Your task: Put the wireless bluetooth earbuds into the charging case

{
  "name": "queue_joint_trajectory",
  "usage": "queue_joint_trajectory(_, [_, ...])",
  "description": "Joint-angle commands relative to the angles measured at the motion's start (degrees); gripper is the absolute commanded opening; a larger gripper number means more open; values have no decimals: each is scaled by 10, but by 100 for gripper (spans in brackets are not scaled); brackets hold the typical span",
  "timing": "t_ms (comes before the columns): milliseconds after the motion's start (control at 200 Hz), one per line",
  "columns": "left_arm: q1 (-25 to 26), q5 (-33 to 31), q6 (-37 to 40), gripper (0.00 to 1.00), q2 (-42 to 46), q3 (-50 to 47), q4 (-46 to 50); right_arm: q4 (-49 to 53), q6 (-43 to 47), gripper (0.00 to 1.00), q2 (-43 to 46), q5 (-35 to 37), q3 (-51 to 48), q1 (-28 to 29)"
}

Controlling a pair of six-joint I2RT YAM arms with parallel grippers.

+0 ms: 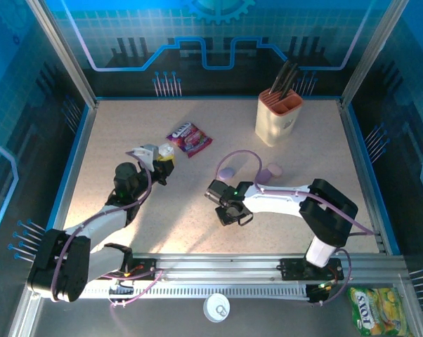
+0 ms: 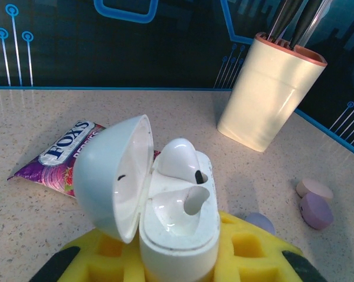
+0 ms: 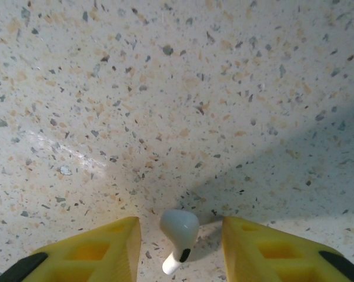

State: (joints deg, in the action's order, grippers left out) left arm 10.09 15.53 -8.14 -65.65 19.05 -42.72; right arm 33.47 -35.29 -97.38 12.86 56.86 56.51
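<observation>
1 earbud (image 2: 180,158) sits in the open case (image 2: 178,232) my left pincer (image 2: 177,261) clamps; right pincer (image 3: 180,241) stands apart, straddling the 2nd earbud (image 3: 178,228), not yet inserted.

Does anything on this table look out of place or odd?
One white earbud lies loose on the table inside the open right end effector, while the open white case gripped by the left end effector has one empty socket.
</observation>
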Motion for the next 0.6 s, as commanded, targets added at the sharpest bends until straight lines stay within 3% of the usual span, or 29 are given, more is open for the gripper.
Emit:
queue_joint_trajectory(0, [3,16,21,17,14,-12,-17,24,5,42,11,-13,19,-19])
queue_joint_trajectory(265, [3,16,29,18,7,-16,-21,39,39,41,-21,-69,47,-30])
queue_joint_trajectory(595, [3,24,24,18,7,-21,-29,77,51,37,-61,-63,73,-35])
